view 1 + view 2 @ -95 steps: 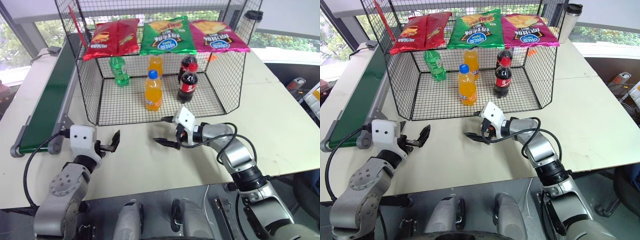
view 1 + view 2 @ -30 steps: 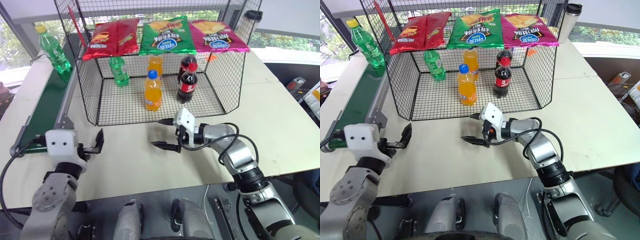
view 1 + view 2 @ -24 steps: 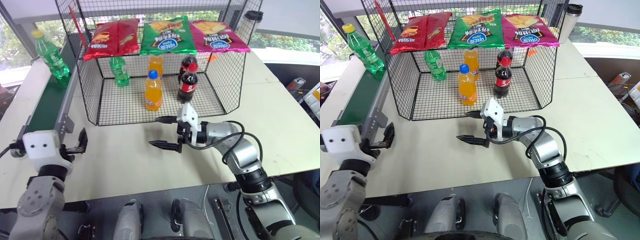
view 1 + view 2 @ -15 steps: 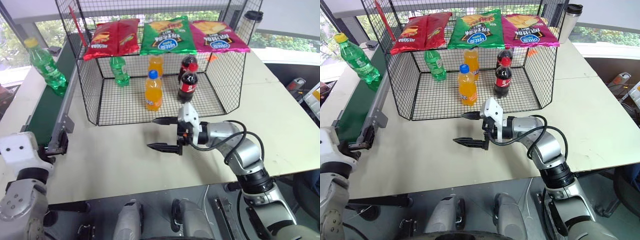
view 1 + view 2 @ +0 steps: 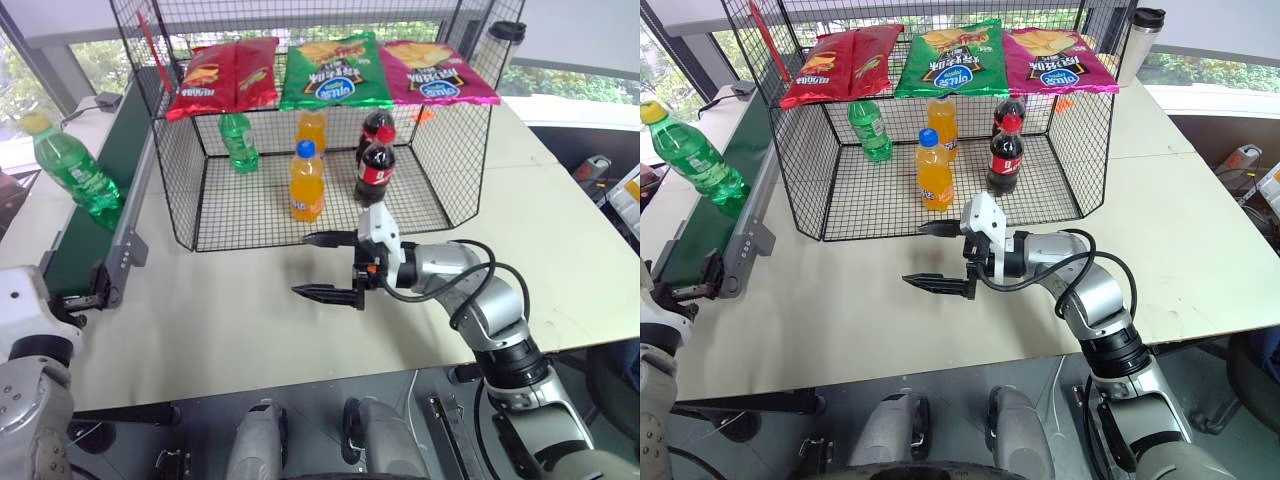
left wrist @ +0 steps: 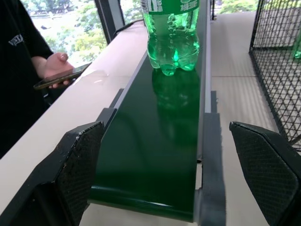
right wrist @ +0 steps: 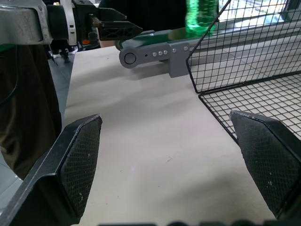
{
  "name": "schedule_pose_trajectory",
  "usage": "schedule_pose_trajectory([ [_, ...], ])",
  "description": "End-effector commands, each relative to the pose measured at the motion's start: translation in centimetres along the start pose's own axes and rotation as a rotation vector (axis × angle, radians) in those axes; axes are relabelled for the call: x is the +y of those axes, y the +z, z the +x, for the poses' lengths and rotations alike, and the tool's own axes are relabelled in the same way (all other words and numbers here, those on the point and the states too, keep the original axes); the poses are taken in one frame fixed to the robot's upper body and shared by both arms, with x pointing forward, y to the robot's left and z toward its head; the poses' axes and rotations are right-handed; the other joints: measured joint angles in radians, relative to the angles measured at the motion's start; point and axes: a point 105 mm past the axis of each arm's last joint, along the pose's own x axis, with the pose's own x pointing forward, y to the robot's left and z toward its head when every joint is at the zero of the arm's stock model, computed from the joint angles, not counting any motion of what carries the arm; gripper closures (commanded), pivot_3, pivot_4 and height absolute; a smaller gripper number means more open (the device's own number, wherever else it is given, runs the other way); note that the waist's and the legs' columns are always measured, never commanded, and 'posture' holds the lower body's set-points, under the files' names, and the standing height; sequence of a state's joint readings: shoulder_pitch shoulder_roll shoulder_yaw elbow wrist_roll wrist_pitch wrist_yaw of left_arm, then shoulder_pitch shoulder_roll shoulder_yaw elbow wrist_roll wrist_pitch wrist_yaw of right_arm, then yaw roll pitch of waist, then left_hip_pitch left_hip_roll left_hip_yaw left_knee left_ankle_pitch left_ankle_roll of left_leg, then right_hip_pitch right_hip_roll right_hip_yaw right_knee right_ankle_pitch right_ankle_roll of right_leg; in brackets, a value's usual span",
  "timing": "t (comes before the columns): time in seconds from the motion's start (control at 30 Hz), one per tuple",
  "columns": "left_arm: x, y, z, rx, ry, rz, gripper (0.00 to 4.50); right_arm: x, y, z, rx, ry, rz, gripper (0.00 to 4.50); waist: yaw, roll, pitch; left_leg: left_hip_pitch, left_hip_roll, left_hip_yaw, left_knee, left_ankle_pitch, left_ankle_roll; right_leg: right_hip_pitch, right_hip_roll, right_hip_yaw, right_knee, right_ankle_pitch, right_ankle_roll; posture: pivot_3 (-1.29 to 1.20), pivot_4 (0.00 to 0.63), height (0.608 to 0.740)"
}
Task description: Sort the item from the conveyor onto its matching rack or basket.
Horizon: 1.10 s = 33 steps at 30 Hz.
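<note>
1. The left pincer (image 6: 174, 155) stands wide apart and empty at the near end of the conveyor (image 5: 100, 215), its two black fingers (image 6: 77, 160) level and straddling the belt's width as it points along the dark green strip.
2. The right pincer (image 5: 325, 265) is also spread wide and holds nothing; it hovers level over the bare tabletop (image 5: 240, 320), pointing left, just in front of the basket's open near side.
3. The green bottle with the yellow cap (image 5: 70, 170) stands upright on the conveyor belt, ahead of the left pincer and apart from it, at the far left of the scene.
4. The black wire-mesh basket (image 5: 200, 215) sits on the tabletop to the right of the conveyor, its grid floor carrying a green-capped green bottle (image 5: 238, 142), two orange bottles (image 5: 306, 182) and two dark cola bottles (image 5: 375, 165).
5. Three snack bags lie on a shelf above the bottles: red (image 5: 220, 75), green (image 5: 335, 70) and magenta (image 5: 435, 72).
6. A black-lidded light tumbler (image 5: 1146, 40) stands on the tabletop beyond the basket's far right corner.
7. A person in a black sleeve (image 6: 21, 70) stands to the left of the conveyor, a hand (image 6: 54, 66) holding a phone (image 6: 59, 80).
</note>
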<state>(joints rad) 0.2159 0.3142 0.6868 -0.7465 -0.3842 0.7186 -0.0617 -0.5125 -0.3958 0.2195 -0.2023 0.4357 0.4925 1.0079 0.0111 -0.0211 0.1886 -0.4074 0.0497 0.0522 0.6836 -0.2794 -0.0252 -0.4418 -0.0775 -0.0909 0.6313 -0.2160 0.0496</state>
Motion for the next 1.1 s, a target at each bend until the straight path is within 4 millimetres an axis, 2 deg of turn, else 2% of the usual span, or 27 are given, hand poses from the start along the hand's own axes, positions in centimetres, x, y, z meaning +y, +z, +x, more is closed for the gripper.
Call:
schedule_pose_trajectory([
  [0.03, 0.6, 1.0, -0.2, -0.043, 0.018, 0.020, 0.05, 0.0, 1.3, -0.1, -0.022, -0.002, -0.062, 0.00, 0.001, 0.000, 0.000, 0.000, 0.000, 0.000, 0.000, 0.000, 0.000, 0.000, 0.000, 0.000, 0.000, 0.000, 0.000, 0.00, 0.150, 0.740],
  [0.37, 0.7, 1.3, 0.1, -0.054, 0.023, 0.026, 0.05, -0.1, 1.4, 0.1, -0.015, -0.009, -0.064, 0.00, 0.001, 0.000, 0.000, 0.000, 0.000, 0.000, 0.000, 0.000, 0.000, 0.000, 0.000, 0.000, 0.000, 0.000, 0.000, 0.00, 0.150, 0.740],
  [0.73, 1.0, 1.6, 1.6, -0.057, 0.059, 0.030, 0.05, -0.2, 1.1, 0.0, -0.001, -0.024, -0.062, 0.00, 0.001, 0.000, 0.000, 0.000, 0.000, 0.000, 0.000, 0.000, 0.000, 0.000, 0.000, 0.000, 0.000, 0.000, 0.000, 0.00, 0.150, 0.740],
  [0.83, 0.5, 0.7, 1.3, -0.022, 0.030, 0.043, 0.86, -0.3, 1.0, -0.1, 0.003, -0.031, -0.064, 0.00, 0.001, 0.000, 0.000, 0.000, 0.000, 0.000, 0.000, 0.000, 0.000, 0.000, 0.000, 0.000, 0.000, 0.000, 0.000, 0.00, 0.150, 0.740],
  [0.9, 0.3, 0.6, 1.1, -0.027, 0.020, 0.048, 1.75, -0.4, 1.0, -0.1, 0.005, -0.035, -0.064, 0.00, 0.001, 0.000, 0.000, 0.000, 0.000, 0.000, 0.000, 0.000, 0.000, 0.000, 0.000, 0.000, 0.000, 0.000, 0.000, 0.00, 0.150, 0.740],
  [1.1, 1.5, 2.8, 0.8, -0.123, 0.077, 0.034, 1.82, -0.4, 0.8, -0.2, 0.014, -0.035, -0.061, 0.00, 0.002, 0.000, 0.000, 0.000, 0.000, 0.000, 0.000, 0.000, 0.000, 0.000, 0.000, 0.000, 0.000, 0.000, -0.001, 0.00, 0.150, 0.740],
])
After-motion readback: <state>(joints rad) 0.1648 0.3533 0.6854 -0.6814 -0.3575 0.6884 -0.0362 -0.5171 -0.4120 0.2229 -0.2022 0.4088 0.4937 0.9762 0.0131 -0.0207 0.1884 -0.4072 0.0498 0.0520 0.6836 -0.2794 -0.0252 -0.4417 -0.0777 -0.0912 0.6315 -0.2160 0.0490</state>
